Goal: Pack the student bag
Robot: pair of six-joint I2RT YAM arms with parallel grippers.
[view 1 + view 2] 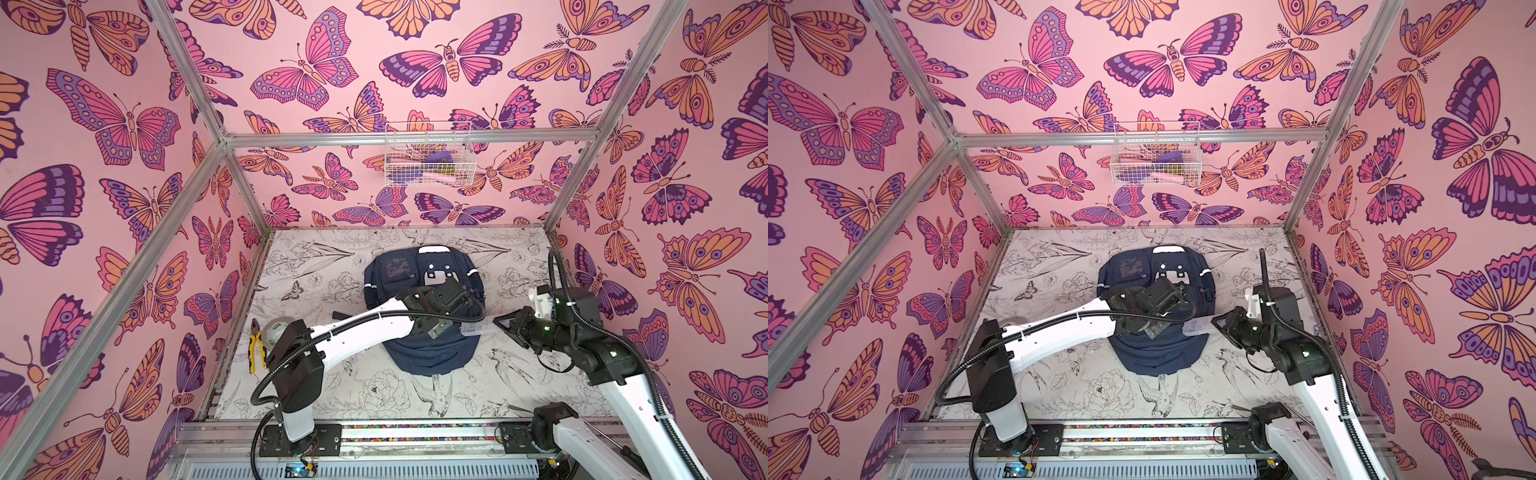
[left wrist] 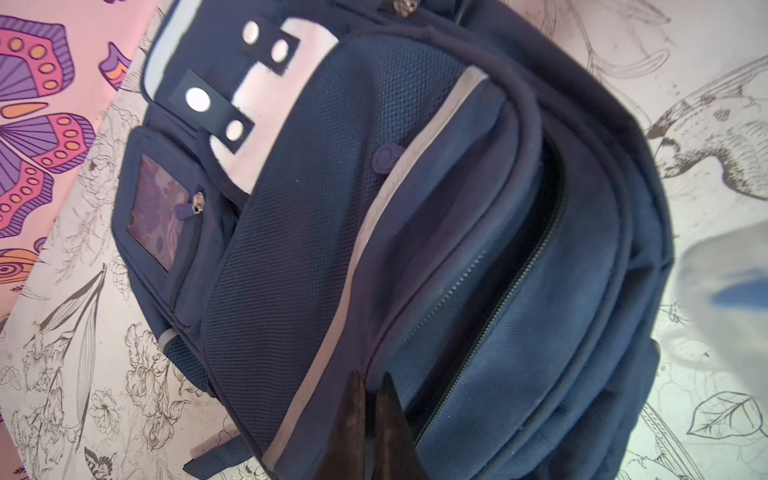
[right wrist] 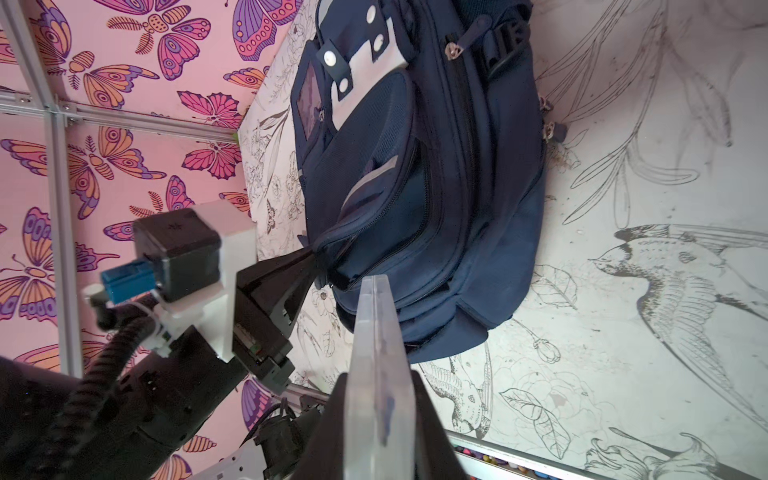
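Fingers (image 2: 351, 415) of L gripper (image 2: 371, 378) pinched tight on student bag (image 1: 424, 353) pocket lip, table (image 1: 316, 374) ctr. R gripper (image 3: 378, 376) clamps clear case (image 3: 374, 324), long axis 3-9 in a top view; pocket mouth (image 3: 426, 195) at its 9 o'clock.

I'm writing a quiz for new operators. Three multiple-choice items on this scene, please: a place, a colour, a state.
1. Relative to the student bag, where do the pliers lie? A on top of it; B on the table, to its left in a top view; C on the table, to its right.
2. The bag's main colour? A red; B green; C navy.
3. The right gripper is: A open, empty; B shut on a clear case; C shut on the bag.
B, they lie near the table's left edge; C, navy fabric in every view; B, the case sits clamped in it.
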